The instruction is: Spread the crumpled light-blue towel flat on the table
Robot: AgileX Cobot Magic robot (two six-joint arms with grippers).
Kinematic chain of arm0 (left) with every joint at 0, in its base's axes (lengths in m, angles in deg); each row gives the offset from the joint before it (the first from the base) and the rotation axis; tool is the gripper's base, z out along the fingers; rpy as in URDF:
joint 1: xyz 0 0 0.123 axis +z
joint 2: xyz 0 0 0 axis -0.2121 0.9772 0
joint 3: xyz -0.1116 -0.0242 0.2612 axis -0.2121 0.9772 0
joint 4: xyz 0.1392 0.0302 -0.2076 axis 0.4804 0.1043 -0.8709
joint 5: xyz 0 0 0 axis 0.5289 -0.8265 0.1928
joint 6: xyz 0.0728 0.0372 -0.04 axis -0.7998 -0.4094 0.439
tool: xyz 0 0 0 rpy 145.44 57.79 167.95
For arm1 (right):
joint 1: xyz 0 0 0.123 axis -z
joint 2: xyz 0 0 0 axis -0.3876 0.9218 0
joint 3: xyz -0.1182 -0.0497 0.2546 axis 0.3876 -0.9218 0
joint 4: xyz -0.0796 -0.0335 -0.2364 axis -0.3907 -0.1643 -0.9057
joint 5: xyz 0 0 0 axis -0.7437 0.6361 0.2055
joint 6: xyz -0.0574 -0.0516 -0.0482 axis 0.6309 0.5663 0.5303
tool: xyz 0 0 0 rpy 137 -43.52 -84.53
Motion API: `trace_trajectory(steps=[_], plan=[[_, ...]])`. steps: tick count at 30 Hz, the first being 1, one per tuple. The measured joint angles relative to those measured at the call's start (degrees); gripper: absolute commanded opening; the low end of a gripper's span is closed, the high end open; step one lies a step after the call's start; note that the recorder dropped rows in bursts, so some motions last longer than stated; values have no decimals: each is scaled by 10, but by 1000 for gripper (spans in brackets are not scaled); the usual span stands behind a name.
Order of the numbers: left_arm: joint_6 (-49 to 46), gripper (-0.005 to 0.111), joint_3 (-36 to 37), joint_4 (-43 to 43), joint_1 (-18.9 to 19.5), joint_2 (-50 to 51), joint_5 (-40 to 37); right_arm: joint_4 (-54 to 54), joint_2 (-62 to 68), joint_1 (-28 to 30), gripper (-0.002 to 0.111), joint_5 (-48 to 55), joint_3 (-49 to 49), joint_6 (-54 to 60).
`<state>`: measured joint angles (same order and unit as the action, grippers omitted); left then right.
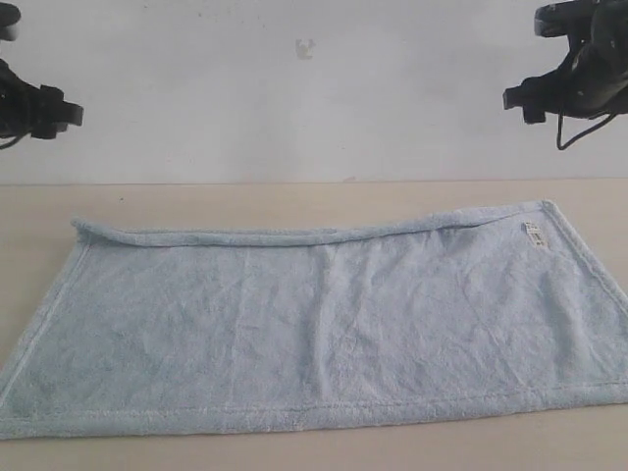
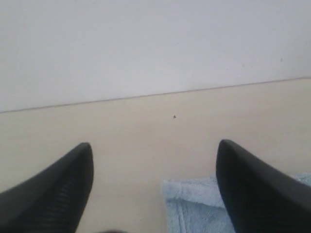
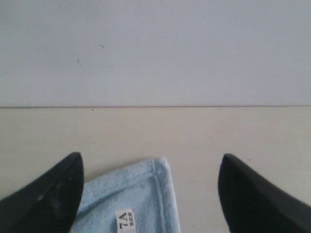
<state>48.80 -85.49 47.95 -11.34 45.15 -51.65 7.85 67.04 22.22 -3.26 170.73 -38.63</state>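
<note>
Towel (image 1: 314,334) spread, long axis sideways

It lies flat on the table (image 1: 294,201), long edges running left-right across the exterior view, label (image 1: 535,233) at its far right corner. Left gripper (image 2: 154,144) and right gripper (image 3: 151,156) both gape, empty.

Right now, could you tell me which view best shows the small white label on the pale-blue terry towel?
The right wrist view: the small white label is close, print visible, though cropped. The exterior view shows a tiny patch near a corner of the towel; the left wrist view shows none.
</note>
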Motion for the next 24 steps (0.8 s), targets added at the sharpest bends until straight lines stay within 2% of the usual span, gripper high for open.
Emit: trace_trajectory(steps=[1, 4, 6, 7, 12, 19, 22, 24], plan=[[1, 64, 0, 0, 3, -10, -10, 0, -2, 1, 54, 11, 0, 1], [1, 64, 1, 2, 10, -38, -65, -1, -9, 8, 28, 62, 0, 16], [-4, 63, 15, -4, 11, -57, -94, -1, -15, 12, 5, 107, 0, 43], [-10, 61, 25, -11, 11, -64, -103, -1, -17, 13, 0, 130, 0, 58], [-95, 43, 110, -122, 11, -97, -124, 36, -52, 15, 0, 162, -74, 105], [-320, 5, 200, -333, 11, -132, -137, 66, -141, 15, 0, 123, -239, 128], [-415, 4, 207, -421, 9, -144, -163, 67, -168, 15, 0, 104, -308, 131], [-445, 4, 208, -459, 7, -152, -184, 74, -184, 15, 0, 88, -344, 133]])
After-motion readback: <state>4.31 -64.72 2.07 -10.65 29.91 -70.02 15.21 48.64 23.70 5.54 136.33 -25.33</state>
